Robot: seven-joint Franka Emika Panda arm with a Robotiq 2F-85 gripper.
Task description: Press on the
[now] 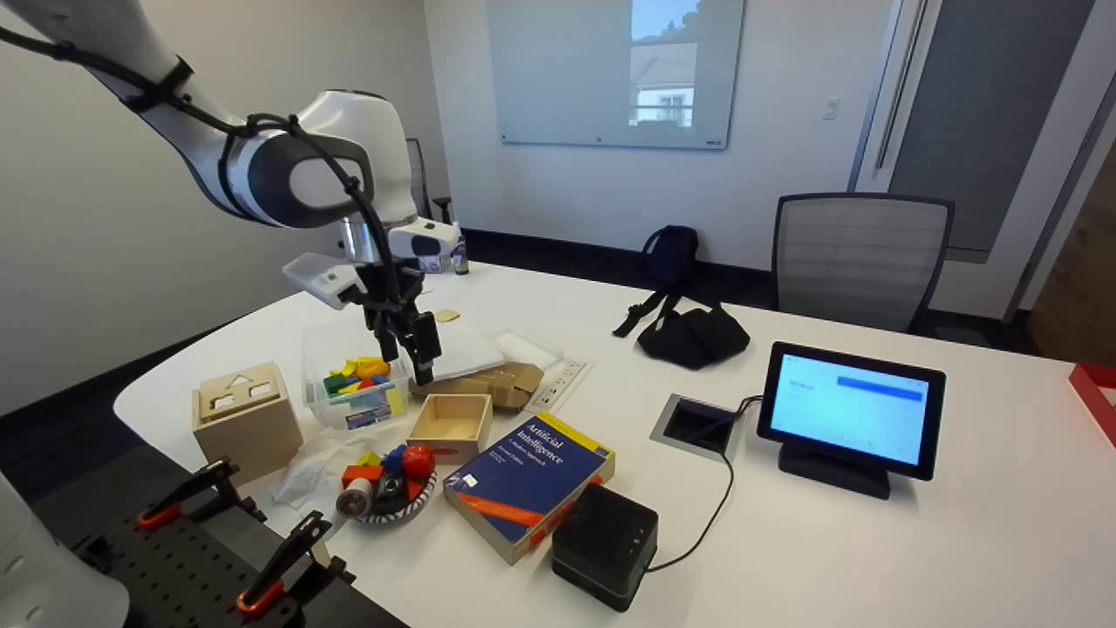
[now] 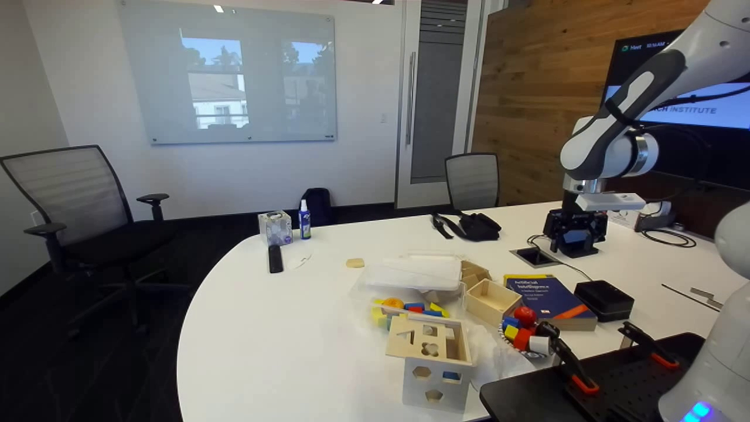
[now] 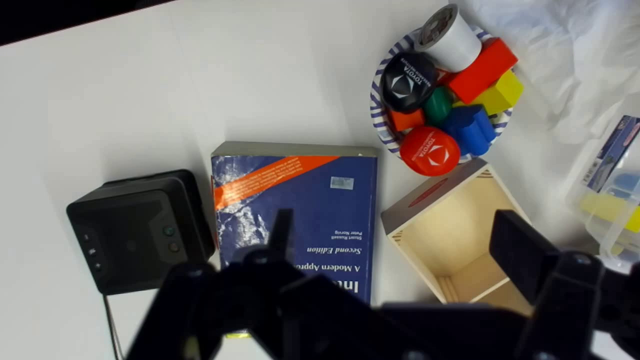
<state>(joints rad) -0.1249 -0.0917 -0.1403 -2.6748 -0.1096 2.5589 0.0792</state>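
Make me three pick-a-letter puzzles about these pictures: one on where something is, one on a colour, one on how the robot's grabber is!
1. Where is the black box compared with the blue book?
A) On top
B) Beside it
C) Underneath

2. What colour is the slanting stripe on the book?
A) Green
B) Pink
C) Orange

3. How is the gripper?
A) Open
B) Shut
C) Squeezing a ball

1 B: the wrist view shows them side by side.
2 C: the stripe shows orange against the blue.
3 A: its fingers stand wide apart, holding nothing.
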